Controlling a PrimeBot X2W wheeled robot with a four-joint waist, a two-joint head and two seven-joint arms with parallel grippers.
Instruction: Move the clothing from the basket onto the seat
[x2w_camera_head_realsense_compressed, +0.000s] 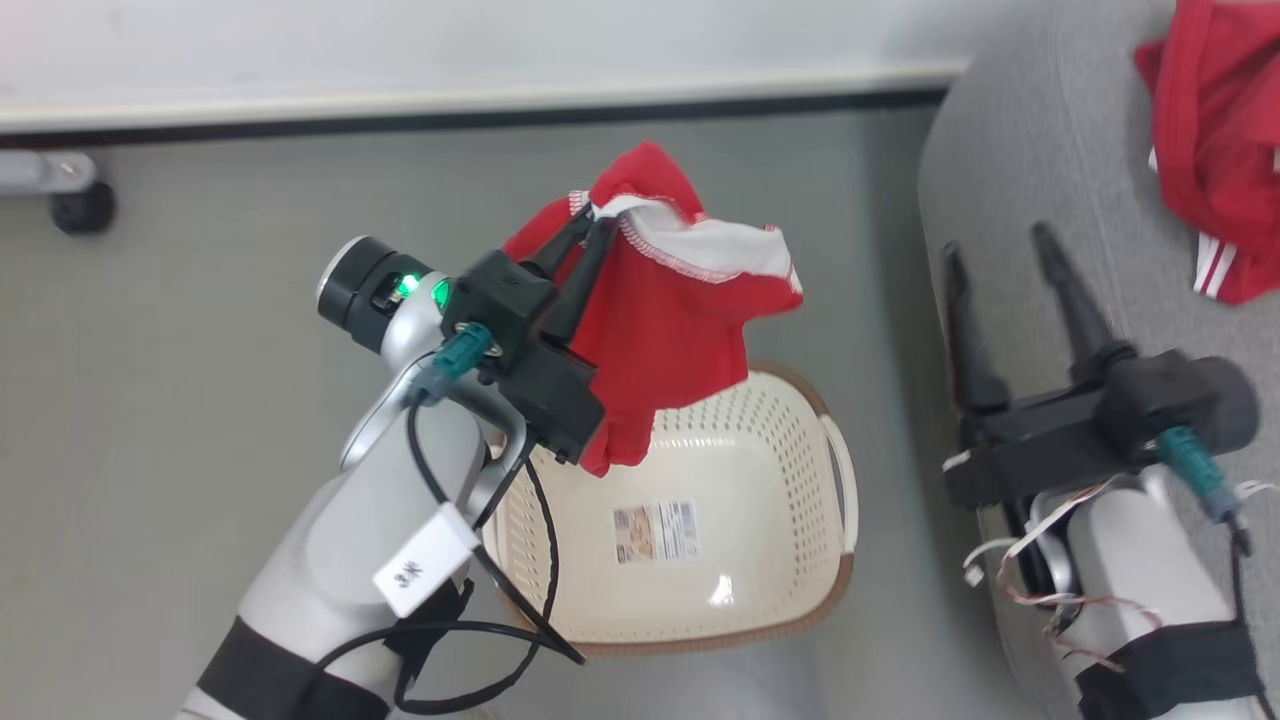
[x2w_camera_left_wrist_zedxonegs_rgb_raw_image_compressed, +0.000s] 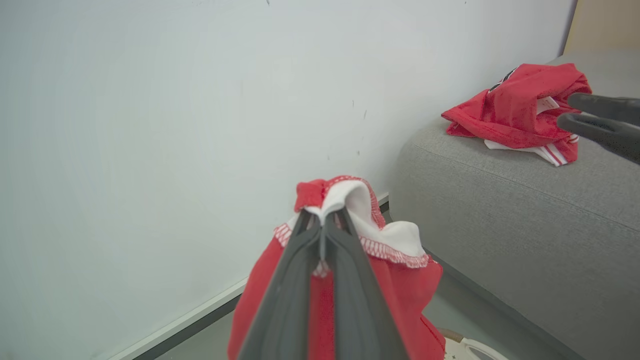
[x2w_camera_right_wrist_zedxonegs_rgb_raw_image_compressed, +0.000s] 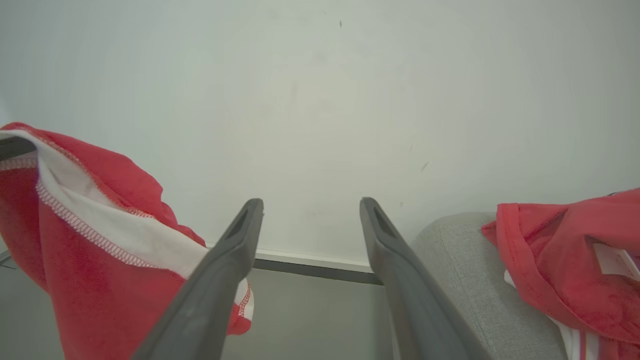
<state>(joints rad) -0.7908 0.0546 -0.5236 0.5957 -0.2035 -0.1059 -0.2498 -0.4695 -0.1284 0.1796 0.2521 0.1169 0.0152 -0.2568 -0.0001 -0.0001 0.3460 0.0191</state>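
At our right, the grey seat is carrying the striped red garment on its cushion. Beside it, on the floor, the cream basket is showing its barcode sticker inside. Over the basket's far rim we are holding up the second red garment, with our left gripper pinching its white collar band, jaws closed on it. Our right gripper is hovering over the seat's edge, jaws wide apart and gripping nothing.
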